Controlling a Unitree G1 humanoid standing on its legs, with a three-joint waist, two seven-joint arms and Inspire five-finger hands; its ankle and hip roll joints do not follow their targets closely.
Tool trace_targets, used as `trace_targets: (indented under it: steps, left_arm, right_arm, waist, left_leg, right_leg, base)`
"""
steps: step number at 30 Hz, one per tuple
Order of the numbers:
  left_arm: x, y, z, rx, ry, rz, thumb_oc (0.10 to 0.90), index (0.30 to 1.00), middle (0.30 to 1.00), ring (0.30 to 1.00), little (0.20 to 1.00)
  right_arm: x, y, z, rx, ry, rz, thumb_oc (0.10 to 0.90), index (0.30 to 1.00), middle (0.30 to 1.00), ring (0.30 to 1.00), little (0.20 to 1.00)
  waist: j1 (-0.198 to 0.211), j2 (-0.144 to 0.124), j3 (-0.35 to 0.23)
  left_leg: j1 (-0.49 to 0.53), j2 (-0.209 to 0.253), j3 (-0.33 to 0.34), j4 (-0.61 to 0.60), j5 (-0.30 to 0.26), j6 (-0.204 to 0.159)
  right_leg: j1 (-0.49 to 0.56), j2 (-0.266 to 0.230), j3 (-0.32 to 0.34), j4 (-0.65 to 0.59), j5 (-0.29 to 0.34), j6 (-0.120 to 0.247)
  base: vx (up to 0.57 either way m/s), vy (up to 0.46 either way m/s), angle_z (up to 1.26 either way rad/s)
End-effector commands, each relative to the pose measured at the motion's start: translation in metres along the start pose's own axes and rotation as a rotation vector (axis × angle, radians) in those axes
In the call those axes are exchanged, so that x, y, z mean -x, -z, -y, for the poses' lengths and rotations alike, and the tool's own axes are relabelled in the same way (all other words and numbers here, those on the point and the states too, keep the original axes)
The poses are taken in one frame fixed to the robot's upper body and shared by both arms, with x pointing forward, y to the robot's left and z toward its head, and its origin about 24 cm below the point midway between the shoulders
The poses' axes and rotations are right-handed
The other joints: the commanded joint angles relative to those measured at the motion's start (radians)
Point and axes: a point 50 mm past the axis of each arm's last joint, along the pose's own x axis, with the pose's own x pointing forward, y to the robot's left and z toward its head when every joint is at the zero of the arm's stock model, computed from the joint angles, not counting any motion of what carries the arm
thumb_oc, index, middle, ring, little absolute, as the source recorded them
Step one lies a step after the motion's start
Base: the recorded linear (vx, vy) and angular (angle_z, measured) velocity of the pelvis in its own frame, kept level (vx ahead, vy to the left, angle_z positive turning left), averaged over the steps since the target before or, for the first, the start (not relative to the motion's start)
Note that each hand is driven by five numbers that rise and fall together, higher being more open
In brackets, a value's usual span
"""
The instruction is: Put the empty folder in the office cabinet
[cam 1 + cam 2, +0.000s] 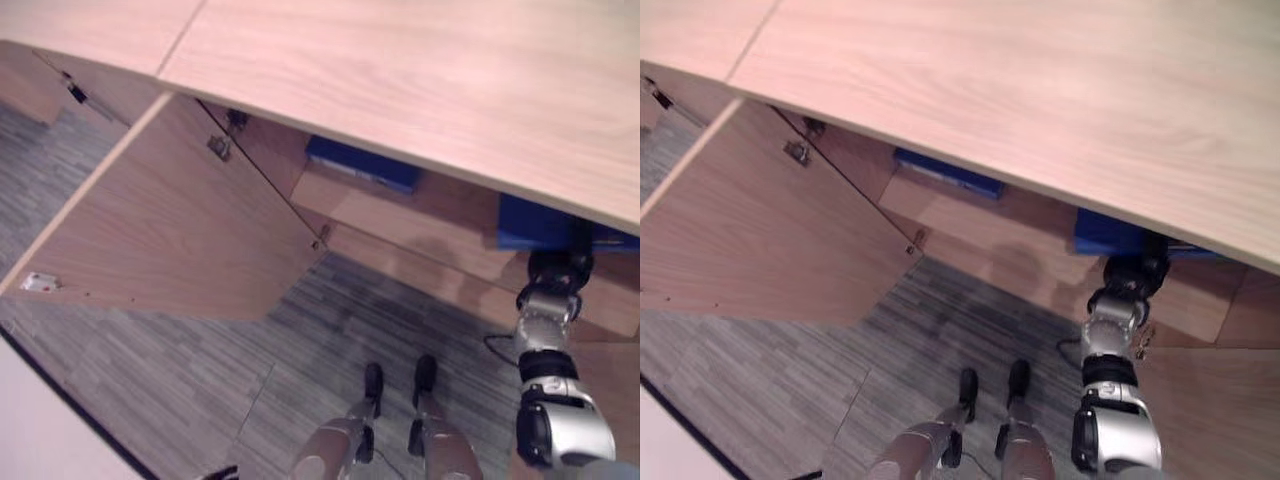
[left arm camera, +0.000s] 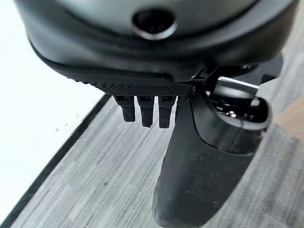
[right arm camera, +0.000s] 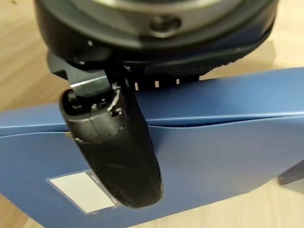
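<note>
My right hand [image 3: 118, 156] is reaching in under the cabinet's top panel [image 1: 420, 90], onto the inner shelf [image 1: 400, 235]. In the right wrist view the thumb lies flat across the face of the blue folder [image 3: 213, 142]; the fingers are hidden behind the folder, so I cannot tell whether they are clamped on it or loose. The folder rests on the shelf at the right end of the opening, its near edge just at the shelf's front lip, with a small white label [image 3: 80, 192] beside my thumb. From the head views its upper part is tucked under the overhanging edge of the top panel.

A second blue folder [image 1: 362, 164] lies further left and deeper in, well apart from the first, with bare shelf between them.

The cabinet door [image 1: 170, 230] stands swung wide to the left, its free edge out over the grey carpet [image 1: 180, 390], leaving open floor in front of the shelf.

My left hand [image 2: 152, 90] hangs low over the carpet near a pale wall [image 2: 42, 104], fingers spread open, holding nothing.
</note>
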Motion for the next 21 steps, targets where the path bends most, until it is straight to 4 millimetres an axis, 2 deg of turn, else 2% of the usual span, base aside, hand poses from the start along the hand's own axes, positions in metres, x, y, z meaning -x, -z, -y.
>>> trace_targets:
  steps: [1, 2, 3, 5, 7, 8, 9, 10, 11, 14, 17, 18, 19, 21]
  left_arm:
    - [0.008, 0.005, -0.050, -0.101, -0.157, -0.059, 0.800, 0.900, 0.900, 0.900, 0.900]
    - [0.008, -0.001, -0.053, -0.112, -0.163, -0.039, 0.800, 0.900, 0.900, 0.900, 0.900]
    - [0.008, -0.002, -0.053, -0.112, -0.163, -0.039, 0.800, 0.900, 0.900, 0.900, 0.900]
    - [0.008, -0.012, -0.056, -0.126, -0.170, -0.007, 0.800, 0.900, 0.900, 0.900, 0.900]
    - [0.007, -0.018, -0.056, -0.130, -0.169, 0.009, 0.800, 0.900, 0.900, 0.900, 0.900]
    - [0.007, -0.030, -0.059, -0.148, -0.172, 0.044, 0.800, 0.900, 0.900, 0.900, 0.900]
    - [0.007, -0.030, -0.059, -0.148, -0.172, 0.045, 0.800, 0.900, 0.900, 0.900, 0.900]
    - [0.007, -0.041, -0.061, -0.159, -0.175, 0.080, 0.800, 0.900, 0.900, 0.900, 0.900]
    - [0.007, -0.042, -0.061, -0.158, -0.174, 0.082, 0.800, 0.900, 0.900, 0.900, 0.900]
    - [0.008, -0.061, -0.063, -0.172, -0.170, 0.144, 0.800, 0.900, 0.900, 0.900, 0.900]
    - [0.010, -0.067, -0.065, -0.191, -0.171, 0.164, 0.800, 0.900, 0.900, 0.900, 0.900]
    - [0.010, -0.068, -0.065, -0.190, -0.170, 0.165, 0.800, 0.900, 0.900, 0.900, 0.900]
    - [0.010, -0.070, -0.066, -0.194, -0.175, 0.171, 0.800, 0.900, 0.900, 0.900, 0.900]
    - [0.010, -0.073, -0.066, -0.201, -0.176, 0.176, 0.800, 0.900, 0.900, 0.900, 0.900]
  right_arm:
    - [-0.007, -0.016, -0.056, -0.040, -0.229, 0.119, 0.400, 0.300, 0.300, 0.300, 0.300]
    - [-0.008, -0.019, -0.072, -0.060, -0.261, 0.140, 0.400, 0.300, 0.300, 0.300, 0.300]
    - [-0.009, -0.019, -0.072, -0.060, -0.261, 0.141, 0.400, 0.300, 0.300, 0.300, 0.300]
    - [-0.008, -0.023, -0.099, -0.105, -0.321, 0.176, 0.400, 0.300, 0.300, 0.300, 0.300]
    - [-0.008, -0.023, -0.107, -0.121, -0.334, 0.180, 0.400, 0.300, 0.300, 0.300, 0.300]
    - [-0.008, -0.026, -0.124, -0.161, -0.367, 0.198, 0.400, 0.300, 0.300, 0.300, 0.300]
    - [-0.008, -0.026, -0.124, -0.162, -0.367, 0.199, 0.400, 0.300, 0.300, 0.300, 0.300]
    - [-0.007, -0.029, -0.141, -0.173, -0.399, 0.216, 0.400, 0.300, 0.300, 0.300, 0.300]
    - [-0.007, -0.029, -0.142, -0.174, -0.401, 0.217, 0.400, 0.300, 0.300, 0.300, 0.300]
    - [-0.008, -0.039, -0.164, -0.186, -0.427, 0.252, 0.400, 0.300, 0.300, 0.300, 0.300]
    - [-0.007, -0.043, -0.174, -0.210, -0.433, 0.262, 0.400, 0.300, 0.300, 0.300, 0.300]
    - [-0.007, -0.043, -0.174, -0.210, -0.433, 0.262, 0.508, 0.462, 0.462, 0.462, 0.462]
    - [-0.009, -0.045, -0.177, -0.200, -0.426, 0.262, 0.800, 0.900, 0.900, 0.900, 0.900]
    - [-0.013, -0.049, -0.182, -0.144, -0.419, 0.257, 0.800, 0.900, 0.900, 0.900, 0.900]
  waist:
    - [0.008, -0.052, -0.062]
    - [0.011, -0.046, -0.050]
    - [0.011, -0.046, -0.051]
    - [0.016, -0.033, -0.030]
    - [0.019, -0.028, -0.024]
    - [0.022, -0.019, -0.010]
    - [0.023, -0.019, -0.011]
    - [0.029, -0.012, -0.007]
    - [0.029, -0.012, -0.005]
    - [0.035, -0.005, -0.005]
    - [0.039, 0.000, -0.008]
    - [0.040, 0.000, -0.009]
    - [0.041, 0.001, -0.007]
    - [0.043, 0.000, -0.005]
  left_leg:
    - [-0.018, -0.034, -0.026, 0.054, -0.086, -0.027]
    - [-0.041, -0.037, -0.031, 0.072, -0.091, -0.027]
    - [-0.043, -0.037, -0.031, 0.074, -0.092, -0.027]
    - [-0.080, -0.043, -0.033, 0.109, -0.103, -0.025]
    - [-0.100, -0.045, -0.031, 0.130, -0.110, -0.024]
    - [-0.129, -0.049, -0.031, 0.159, -0.115, -0.023]
    - [-0.133, -0.049, -0.030, 0.162, -0.116, -0.023]
    - [-0.153, -0.053, -0.031, 0.183, -0.129, -0.024]
    - [-0.159, -0.054, -0.031, 0.186, -0.124, -0.024]
    - [-0.194, -0.064, -0.038, 0.220, -0.133, -0.029]
    - [-0.206, -0.063, -0.041, 0.229, -0.137, -0.032]
    - [-0.205, -0.062, -0.042, 0.231, -0.144, -0.033]
    - [-0.212, -0.063, -0.043, 0.235, -0.138, -0.033]
    - [-0.213, -0.060, -0.045, 0.239, -0.145, -0.035]
  right_leg:
    - [0.008, -0.050, 0.077, 0.025, -0.050, 0.090]
    - [-0.011, -0.055, 0.083, 0.039, -0.055, 0.089]
    - [-0.014, -0.055, 0.083, 0.041, -0.055, 0.089]
    - [-0.054, -0.063, 0.093, 0.083, -0.067, 0.083]
    - [-0.079, -0.065, 0.098, 0.111, -0.077, 0.080]
    - [-0.114, -0.069, 0.103, 0.149, -0.091, 0.074]
    - [-0.118, -0.069, 0.104, 0.154, -0.093, 0.074]
    - [-0.143, -0.071, 0.106, 0.188, -0.116, 0.069]
    - [-0.149, -0.072, 0.106, 0.191, -0.112, 0.068]
    - [-0.183, -0.075, 0.104, 0.224, -0.125, 0.064]
    - [-0.195, -0.074, 0.100, 0.236, -0.134, 0.063]
    - [-0.195, -0.073, 0.101, 0.239, -0.141, 0.063]
    - [-0.204, -0.072, 0.102, 0.244, -0.138, 0.062]
    - [-0.207, -0.070, 0.102, 0.255, -0.149, 0.061]
  base:
    - [-0.02, -0.035, 0.02]
    - [-0.01, -0.020, 0.03]
    - [-0.03, -0.041, 0.01]
    - [-0.04, -0.023, 0.01]
    - [-0.04, -0.009, 0.01]
    - [-0.05, -0.011, 0.00]
    - [-0.04, -0.036, 0.01]
    - [0.00, 0.000, 0.00]
    - [-0.01, -0.055, 0.02]
    - [-0.02, -0.048, 0.06]
    - [0.02, -0.049, 0.17]
    - [-0.01, -0.050, 0.10]
    - [0.00, -0.054, 0.10]
    - [0.01, -0.061, 0.10]
